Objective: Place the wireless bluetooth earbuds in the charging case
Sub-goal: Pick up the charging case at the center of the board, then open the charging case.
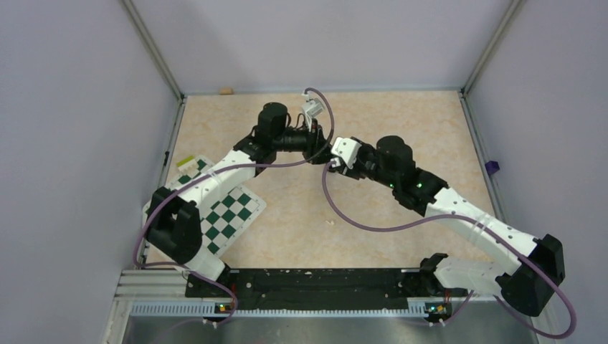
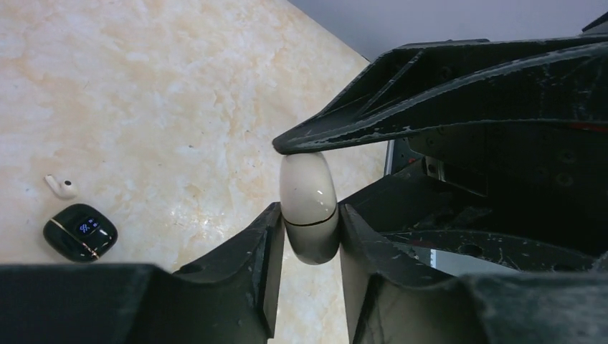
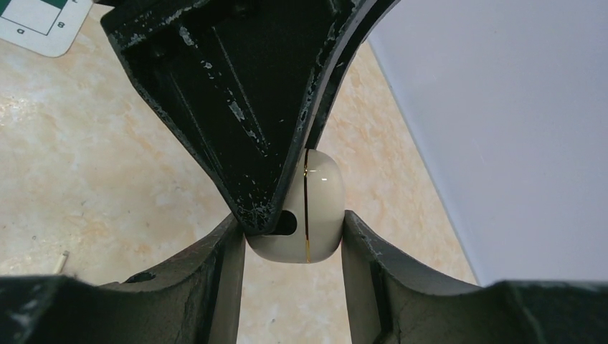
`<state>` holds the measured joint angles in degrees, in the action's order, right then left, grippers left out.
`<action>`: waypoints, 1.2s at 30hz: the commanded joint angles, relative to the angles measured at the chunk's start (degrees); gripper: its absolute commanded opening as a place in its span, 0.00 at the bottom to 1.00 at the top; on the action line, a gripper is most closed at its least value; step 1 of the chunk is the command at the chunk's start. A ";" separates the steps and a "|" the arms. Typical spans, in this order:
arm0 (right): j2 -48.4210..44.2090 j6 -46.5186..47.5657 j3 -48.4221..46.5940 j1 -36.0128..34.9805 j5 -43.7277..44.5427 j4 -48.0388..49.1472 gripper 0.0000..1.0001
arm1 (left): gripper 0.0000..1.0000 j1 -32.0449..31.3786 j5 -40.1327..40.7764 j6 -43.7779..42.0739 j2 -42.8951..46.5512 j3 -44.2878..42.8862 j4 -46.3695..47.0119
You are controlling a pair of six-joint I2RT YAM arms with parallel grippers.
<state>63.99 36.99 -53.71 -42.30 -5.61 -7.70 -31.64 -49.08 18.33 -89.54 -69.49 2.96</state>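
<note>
In the left hand (image 2: 310, 218) — charging case (image 2: 307, 186)

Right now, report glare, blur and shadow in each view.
Left wrist: glare spot on the case, its lower half shaded; own fingers blurred. Right wrist: case sharp, gold seam crisp; near fingers soft. Top: even light, no harsh shadows, case not visible.

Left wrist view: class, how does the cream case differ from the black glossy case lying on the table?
The cream case is pale and held in the air by the left gripper; the black case is dark and lies on the table. The black case shows a lit display; the cream case shows none. Both are glossy and rounded.
</note>
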 commanded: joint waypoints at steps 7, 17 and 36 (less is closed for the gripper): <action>-1.33 -0.09 -0.30 -1.23 0.09 2.78 0.51 | 0.05 -0.81 -2.94 -2.21 -1.29 -3.03 -0.06; -2.88 -2.69 -18.02 11.45 -29.02 -24.97 0.99 | 0.08 -0.83 -10.65 -11.71 2.01 -3.24 -6.45; 5.34 -2.97 -15.38 23.33 -60.72 -37.23 0.82 | 0.10 -6.09 -14.52 -32.76 2.48 -5.57 -23.32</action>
<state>69.56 33.54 -68.95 -19.31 -59.81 -43.35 -36.77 -63.26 -8.95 -88.25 -72.12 -16.86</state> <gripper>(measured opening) 0.827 0.299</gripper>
